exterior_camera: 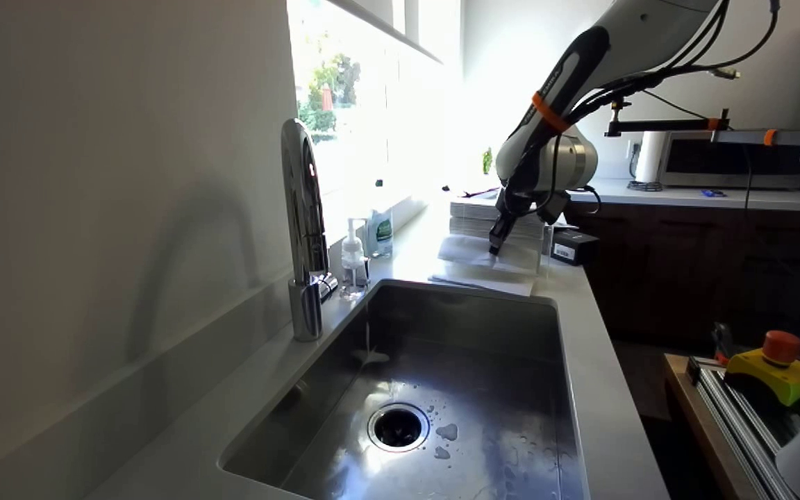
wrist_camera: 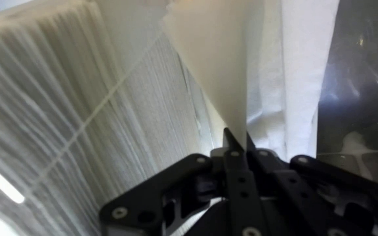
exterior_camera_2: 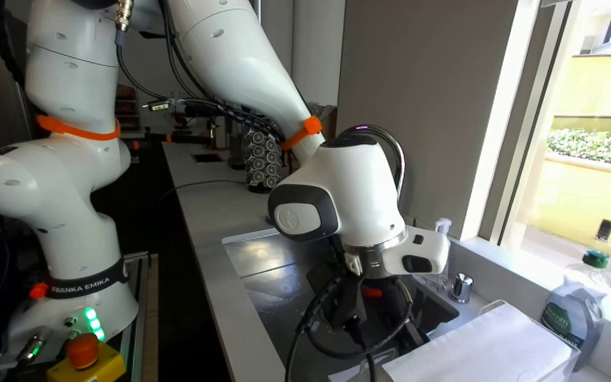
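My gripper (wrist_camera: 237, 139) is shut on a thin white paper towel (wrist_camera: 223, 65), which stands up between the fingertips in the wrist view. A thick stack of folded paper towels (wrist_camera: 77, 108) lies to the left there, with a thin clear edge crossing it. More loose white sheets (wrist_camera: 299, 75) lie on the right, beside the sink. In an exterior view the gripper (exterior_camera: 495, 248) points down at the front of the stack (exterior_camera: 473, 210) on the counter past the sink. In an exterior view the stack (exterior_camera_2: 488, 347) shows its white top, and the fingertips are mostly hidden.
The steel sink (exterior_camera: 546, 299) lies in front of the stack. A chrome faucet (exterior_camera: 305, 229), a soap pump (exterior_camera: 353, 260) and a dish soap bottle (exterior_camera: 381, 234) stand along the window side. A black box (exterior_camera: 573, 246) sits beside the stack. Cables (exterior_camera_2: 308, 323) hang from the wrist.
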Robot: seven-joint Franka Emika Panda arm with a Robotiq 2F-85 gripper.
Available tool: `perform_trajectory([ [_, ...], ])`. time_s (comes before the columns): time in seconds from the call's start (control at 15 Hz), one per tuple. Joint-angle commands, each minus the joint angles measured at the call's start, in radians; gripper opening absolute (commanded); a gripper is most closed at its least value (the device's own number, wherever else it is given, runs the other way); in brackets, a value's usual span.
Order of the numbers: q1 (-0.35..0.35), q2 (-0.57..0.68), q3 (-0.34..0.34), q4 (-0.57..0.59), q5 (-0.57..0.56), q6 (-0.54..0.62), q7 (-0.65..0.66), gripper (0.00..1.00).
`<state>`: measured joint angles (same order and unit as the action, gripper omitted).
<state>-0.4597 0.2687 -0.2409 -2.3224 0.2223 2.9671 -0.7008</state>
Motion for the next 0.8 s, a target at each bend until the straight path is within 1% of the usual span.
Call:
perform_trajectory([
  [0.0,0.024,-0.048,-0.021,-0.03,-0.022,-0.003,0.024,0.0],
  [0.53,0.108,-0.113,-0.085,-0.034,-0.119,-0.012,0.128,0.0],
  [0.6,0.12,-0.119,-0.096,-0.035,-0.138,-0.01,0.147,0.0],
  [0.67,0.098,-0.132,-0.079,-0.036,-0.196,-0.014,0.194,0.0],
  [0.73,0.104,-0.142,-0.084,-0.036,-0.224,-0.018,0.218,0.0],
])
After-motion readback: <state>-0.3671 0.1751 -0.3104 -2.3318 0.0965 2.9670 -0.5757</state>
